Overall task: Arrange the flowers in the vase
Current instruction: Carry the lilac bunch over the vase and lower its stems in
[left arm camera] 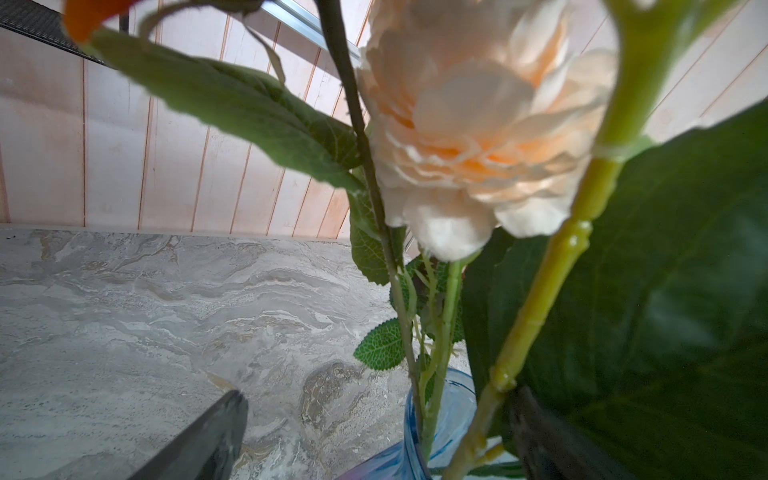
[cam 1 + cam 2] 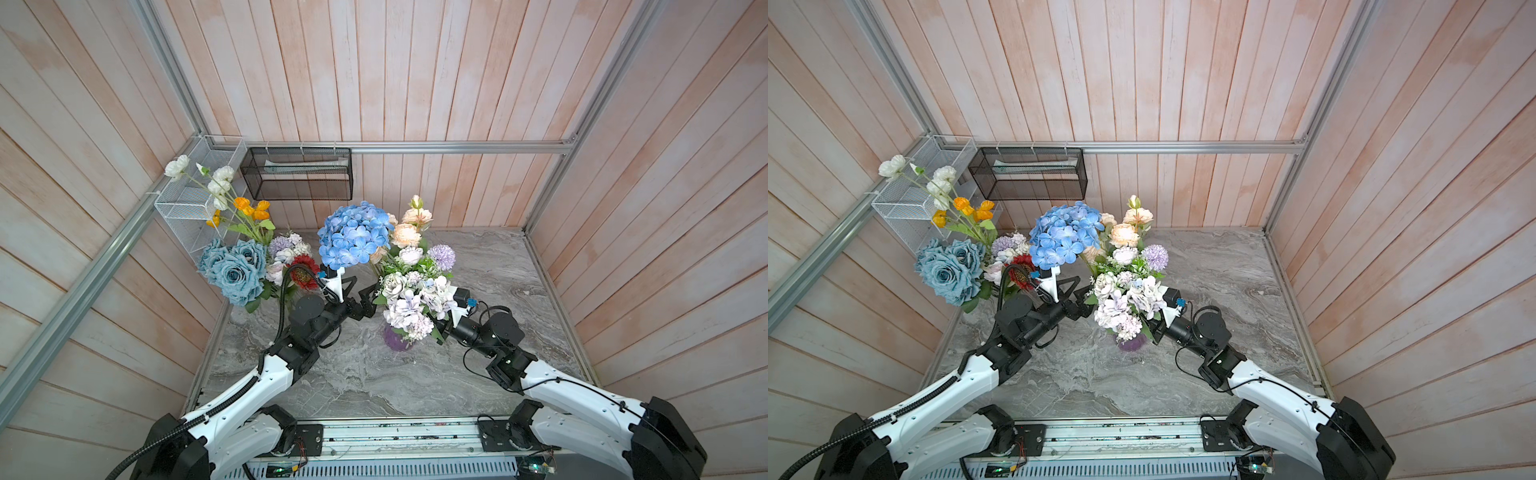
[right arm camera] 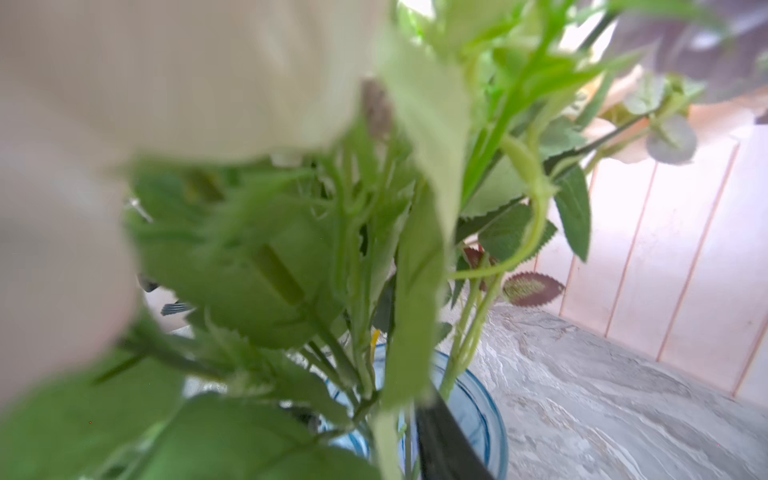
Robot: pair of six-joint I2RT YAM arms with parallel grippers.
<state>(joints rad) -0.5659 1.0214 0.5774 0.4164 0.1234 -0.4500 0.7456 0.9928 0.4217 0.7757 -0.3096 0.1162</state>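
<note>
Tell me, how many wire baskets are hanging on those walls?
2. The white basket hangs on the left wall near the back corner. The black basket hangs from the back wall's rail, right beside it. The tall flowers could hide another lower down.

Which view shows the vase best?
The right wrist view: the blue glass rim of the vase shows, stems inside. The left wrist view catches only its neck; in both top views the flowers hide all but its purple base.
</note>
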